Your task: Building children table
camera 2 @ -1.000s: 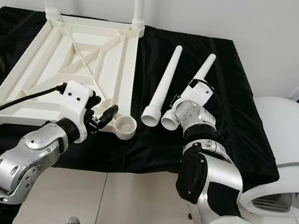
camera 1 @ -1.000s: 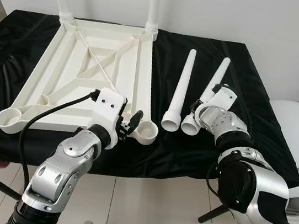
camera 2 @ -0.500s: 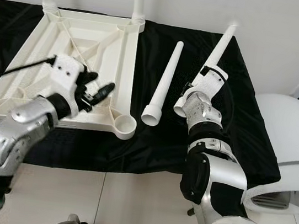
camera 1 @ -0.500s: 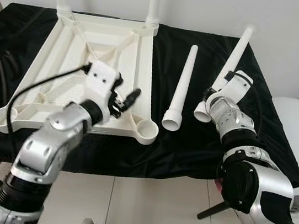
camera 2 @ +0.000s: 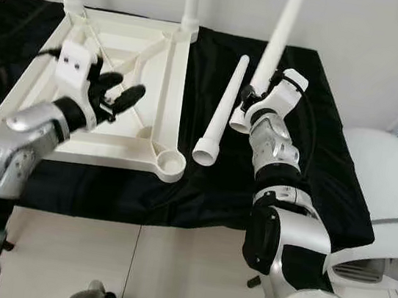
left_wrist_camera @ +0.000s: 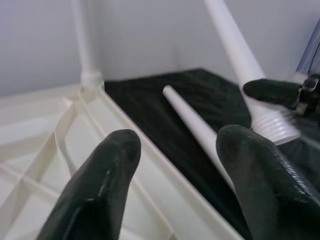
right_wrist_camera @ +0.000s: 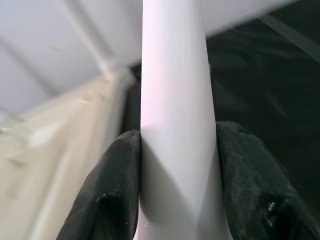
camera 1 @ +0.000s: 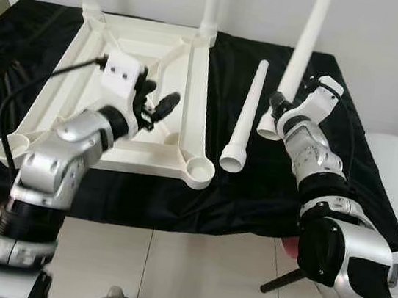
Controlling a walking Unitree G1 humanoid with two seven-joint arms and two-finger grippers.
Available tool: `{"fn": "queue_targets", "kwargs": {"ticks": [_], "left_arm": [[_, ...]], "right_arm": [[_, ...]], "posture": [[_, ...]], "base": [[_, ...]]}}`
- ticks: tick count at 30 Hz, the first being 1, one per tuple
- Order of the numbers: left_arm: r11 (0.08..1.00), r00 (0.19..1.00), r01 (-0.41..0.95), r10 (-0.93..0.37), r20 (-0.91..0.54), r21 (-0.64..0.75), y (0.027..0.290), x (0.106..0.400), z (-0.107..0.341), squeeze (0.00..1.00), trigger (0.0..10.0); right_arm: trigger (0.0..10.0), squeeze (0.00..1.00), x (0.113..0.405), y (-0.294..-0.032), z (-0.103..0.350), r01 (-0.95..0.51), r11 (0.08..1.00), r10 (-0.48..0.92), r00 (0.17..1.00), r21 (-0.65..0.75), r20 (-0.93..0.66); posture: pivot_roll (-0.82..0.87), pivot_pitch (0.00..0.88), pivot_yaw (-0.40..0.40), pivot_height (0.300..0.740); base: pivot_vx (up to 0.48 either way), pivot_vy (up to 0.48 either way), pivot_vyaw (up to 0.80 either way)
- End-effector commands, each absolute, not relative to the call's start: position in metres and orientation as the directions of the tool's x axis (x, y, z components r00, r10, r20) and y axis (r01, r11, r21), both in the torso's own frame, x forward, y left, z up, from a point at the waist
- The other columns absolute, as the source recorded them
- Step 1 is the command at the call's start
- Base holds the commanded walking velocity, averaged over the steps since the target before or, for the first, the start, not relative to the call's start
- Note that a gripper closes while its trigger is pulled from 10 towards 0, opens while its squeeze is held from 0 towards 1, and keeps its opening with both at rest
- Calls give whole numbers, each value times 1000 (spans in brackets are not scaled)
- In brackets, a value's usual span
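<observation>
Holding my right gripper (right_wrist_camera: 172, 165) clamped near the threaded base of a tapered white plastic table leg (camera 1: 302, 45), light, stiff, slick; left gripper (left_wrist_camera: 177, 165) wide, empty.

White table frame (camera 1: 143, 74) and white legs (camera 1: 244, 118) on a black cloth (camera 1: 266, 195); black fingers (left_wrist_camera: 105, 185), silver arms (camera 1: 56, 166)

A black cloth (camera 1: 266, 195) covers the tabletop before a plain white wall (camera 1: 393, 35). Below lies a floor (camera 1: 167, 270) of pale tiles.
</observation>
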State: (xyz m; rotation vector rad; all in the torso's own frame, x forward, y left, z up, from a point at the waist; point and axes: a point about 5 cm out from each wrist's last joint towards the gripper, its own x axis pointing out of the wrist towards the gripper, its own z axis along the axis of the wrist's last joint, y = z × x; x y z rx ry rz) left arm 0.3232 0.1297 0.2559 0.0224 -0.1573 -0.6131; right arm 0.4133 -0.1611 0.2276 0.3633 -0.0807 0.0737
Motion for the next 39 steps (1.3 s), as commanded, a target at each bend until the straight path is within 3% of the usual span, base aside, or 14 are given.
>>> {"fn": "queue_targets", "kwargs": {"ticks": [1, 8, 11, 13, 17, 18, 19, 20, 23, 35, 39], "left_arm": [[780, 770, 625, -621, 145, 26, 129, 325, 256, 1000, 10000], [759, 758, 646, -624, 189, -83, 135, 336, 267, 1000, 10000], [702, 712, 700, -673, 201, -127, 132, 340, 275, 1000, 10000], [702, 712, 700, -673, 201, -127, 132, 340, 275, 1000, 10000], [610, 635, 772, -744, 206, -176, 125, 339, 280, 1000, 10000], [587, 617, 787, -759, 207, -192, 123, 338, 280, 290, 10000], [587, 617, 787, -759, 207, -192, 123, 338, 280, 290, 10000], [539, 578, 814, -788, 210, -218, 119, 336, 282, 0, 10000], [451, 508, 853, -834, 218, -264, 112, 333, 286, 0, 10000], [413, 481, 861, -850, 215, -296, 105, 343, 300, 0, 10000], [411, 479, 861, -852, 210, -298, 103, 344, 301, 0, 10000]], "right_arm": [[10000, 0, 411, -161, 233, -149, 927, 100, 983, 344, 157], [10000, 0, 407, -156, 235, -271, 914, 210, 953, 303, 220], [10000, 0, 401, -148, 234, -413, 877, 346, 897, 245, 276], [10000, 0, 401, -148, 234, -413, 877, 346, 897, 245, 276], [10000, 0, 393, -141, 230, -519, 837, 453, 834, 174, 315], [10000, 0, 391, -140, 229, -540, 826, 474, 820, 161, 320], [10000, 0, 391, -140, 229, -540, 826, 474, 820, 161, 320], [10000, 0, 388, -138, 225, -568, 810, 504, 802, 146, 321], [10000, 0, 382, -134, 220, -632, 766, 572, 753, 118, 324], [10000, 0, 360, -117, 211, -796, 602, 741, 585, 59, 329], [10000, 0, 357, -115, 210, -814, 579, 760, 562, 53, 327]], "posture": [[50, 5, -40, 740], [47, 0, -45, 740], [52, 0, -49, 740], [52, 0, -49, 740], [56, 0, -52, 740], [56, 0, -52, 740], [56, 0, -52, 740], [61, 0, -55, 740], [62, 0, -56, 740], [58, 0, -58, 740], [56, 0, -58, 740]], "base": [[0, 0, 0], [0, 0, 0], [0, 0, 0], [0, 0, 0], [0, 0, 0], [0, 0, 0], [0, 0, 0], [0, 0, 0], [0, 0, 0], [0, 0, 0], [0, 0, 0]]}}
